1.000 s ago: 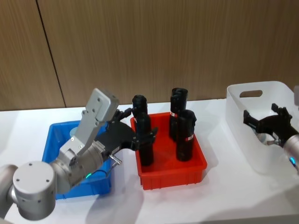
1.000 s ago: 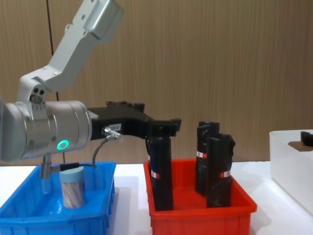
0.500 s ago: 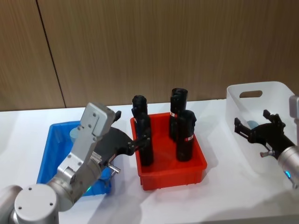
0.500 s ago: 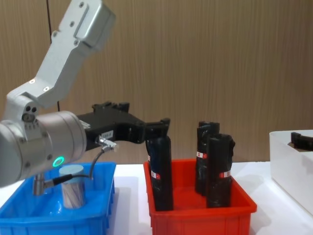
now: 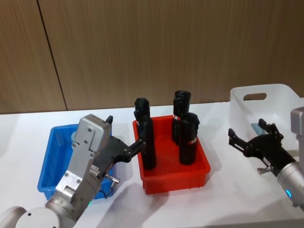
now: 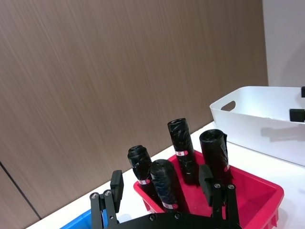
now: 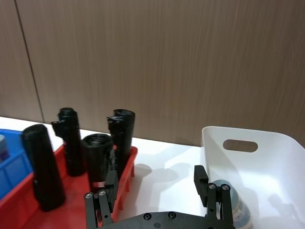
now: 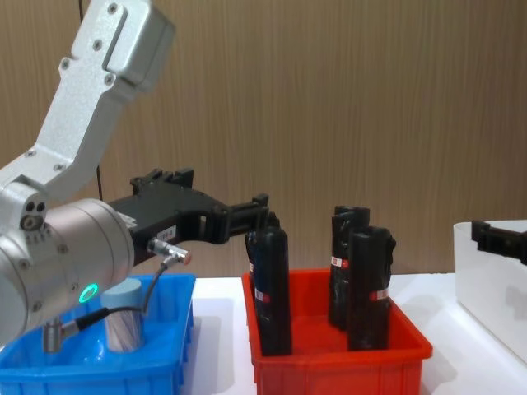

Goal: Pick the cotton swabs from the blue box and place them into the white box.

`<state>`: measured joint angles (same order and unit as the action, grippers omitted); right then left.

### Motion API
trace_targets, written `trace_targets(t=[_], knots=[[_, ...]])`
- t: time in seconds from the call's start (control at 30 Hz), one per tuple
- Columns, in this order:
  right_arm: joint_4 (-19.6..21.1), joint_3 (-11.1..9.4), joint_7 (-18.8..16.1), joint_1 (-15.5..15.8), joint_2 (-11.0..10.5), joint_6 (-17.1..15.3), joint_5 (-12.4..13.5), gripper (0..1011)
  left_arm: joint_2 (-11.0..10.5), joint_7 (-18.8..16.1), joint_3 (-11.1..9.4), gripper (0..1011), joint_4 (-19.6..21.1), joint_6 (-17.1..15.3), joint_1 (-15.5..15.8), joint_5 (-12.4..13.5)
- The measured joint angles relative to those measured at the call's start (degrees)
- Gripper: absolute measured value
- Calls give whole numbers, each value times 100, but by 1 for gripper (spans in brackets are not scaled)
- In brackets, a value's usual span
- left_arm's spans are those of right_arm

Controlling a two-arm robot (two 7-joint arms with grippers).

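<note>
A jar of cotton swabs (image 8: 122, 319) stands in the blue box (image 5: 49, 159), under the left arm's wrist and back behind the fingertips of the left tool (image 6: 161, 180). That tool's fingers are apart and empty, and they point over the box's inner rim toward the red bin (image 5: 176, 179).

The step in hand looks like fetching this jar. To do it well, the tool should draw back from the bin, tip downward and come in from above, with its fingers straddling the lid. A cable (image 8: 152, 284) loops from the wrist just in front of the jar and could snag it. One fingertip sits just beside the nearest black bottle (image 5: 146, 142). I cannot tell whether they touch, so pulling straight back is safer than swinging sideways. The blue box's walls are low and flared, which leaves open room above the jar.

The right tool (image 7: 156, 183) has its fingers spread and holds nothing. Ahead of it a second jar (image 7: 229, 206) already rests in the white box (image 5: 266, 91). This tool hangs over bare bench (image 5: 223, 199) between the red bin and the white box. The white wall is tall, so any carry must clear its rim, and the bottles rise high along the route.
</note>
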<state>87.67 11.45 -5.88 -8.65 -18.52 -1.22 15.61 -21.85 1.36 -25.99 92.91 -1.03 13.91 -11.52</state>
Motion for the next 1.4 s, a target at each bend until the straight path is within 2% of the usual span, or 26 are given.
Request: trace_targets(t=[0.4, 0.63, 1.4], knots=[[946, 108, 147, 660, -60, -55, 68, 1001, -4, -75, -5, 999, 31, 26, -34, 4], [1286, 146, 200, 897, -80, -74, 84, 1001, -4, -75, -4, 999, 30, 26, -32, 4], [1357, 149, 208, 949, -81, -73, 87, 1001, -4, -74, -4, 1000, 26, 23, -32, 3]])
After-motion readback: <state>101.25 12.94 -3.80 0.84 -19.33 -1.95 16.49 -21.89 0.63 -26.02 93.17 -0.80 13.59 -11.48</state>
